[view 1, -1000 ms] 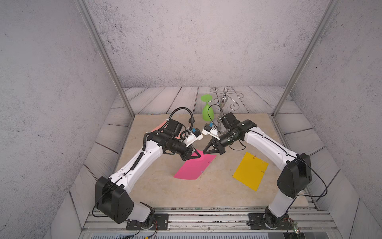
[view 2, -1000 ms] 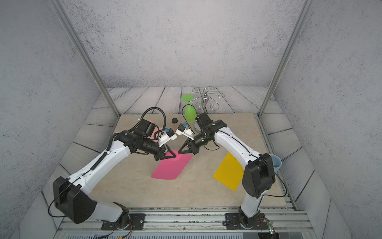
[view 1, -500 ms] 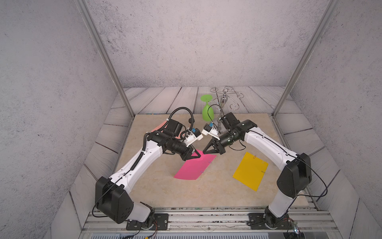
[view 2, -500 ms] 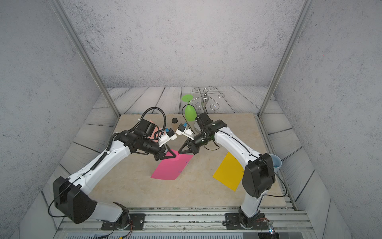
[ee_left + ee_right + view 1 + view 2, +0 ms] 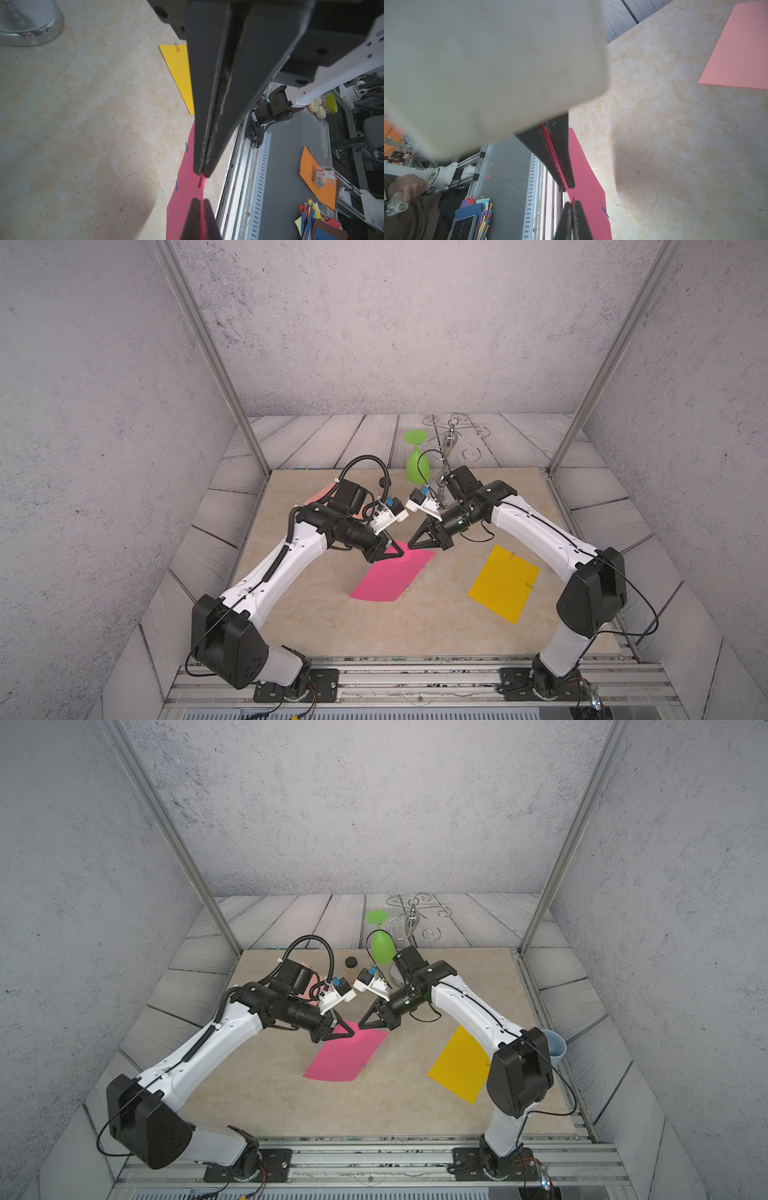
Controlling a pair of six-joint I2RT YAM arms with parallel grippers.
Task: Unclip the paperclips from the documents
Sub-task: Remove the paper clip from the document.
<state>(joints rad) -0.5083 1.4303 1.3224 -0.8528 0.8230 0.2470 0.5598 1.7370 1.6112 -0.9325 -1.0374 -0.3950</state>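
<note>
Left end effector (image 5: 401, 552) clamps the magenta sheet (image 5: 386, 580) by its raised far corner; right end effector (image 5: 409, 547), jaws together, pinches the red paperclip (image 5: 200, 180) there. I see its near end clear of the surface (image 5: 436, 626).

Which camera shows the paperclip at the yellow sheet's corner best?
The left wrist view: the reddish paperclip is large and sharp on the yellow sheet. In a top view it is a speck; the right wrist view misses it.

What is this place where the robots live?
Probably a robot test booth in a lab: a left arm and right arm bolted to a metal rail, grey walls around one small table.
</note>
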